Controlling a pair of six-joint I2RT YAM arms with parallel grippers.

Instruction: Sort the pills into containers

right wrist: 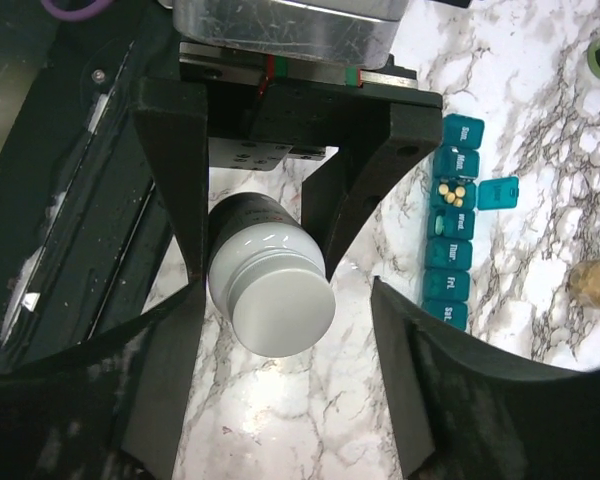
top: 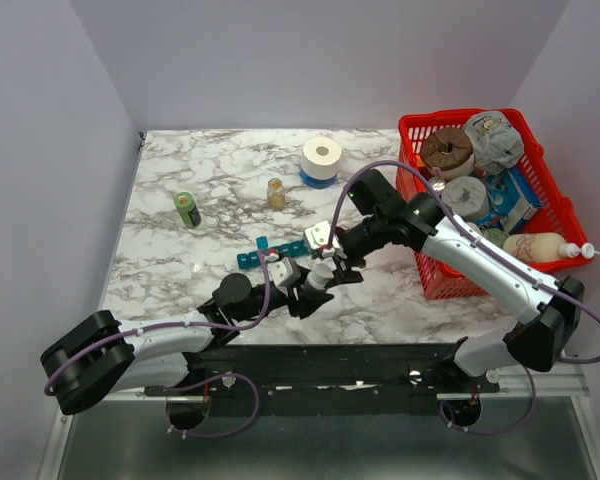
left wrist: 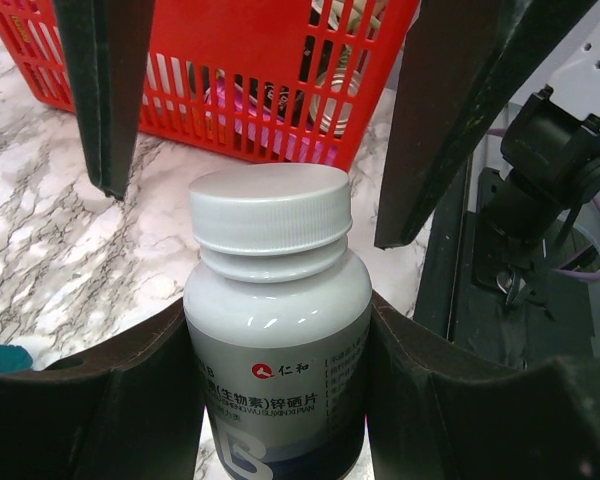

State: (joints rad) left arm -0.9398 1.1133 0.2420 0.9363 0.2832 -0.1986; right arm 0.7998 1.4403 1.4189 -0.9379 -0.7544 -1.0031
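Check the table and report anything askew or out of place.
One lid on the teal pill organizer stands flipped open to the side, and its compartment holds a few yellowish pills. The white-capped bottle sits capped in the left tool. No spilled pills are visible.

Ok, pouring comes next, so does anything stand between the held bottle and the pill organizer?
Yes: the white cap is on the bottle, held by the left gripper. The right gripper straddles the cap, jaws open, not touching. Past the left gripper's finger, only bare marble reaches the pill organizer.
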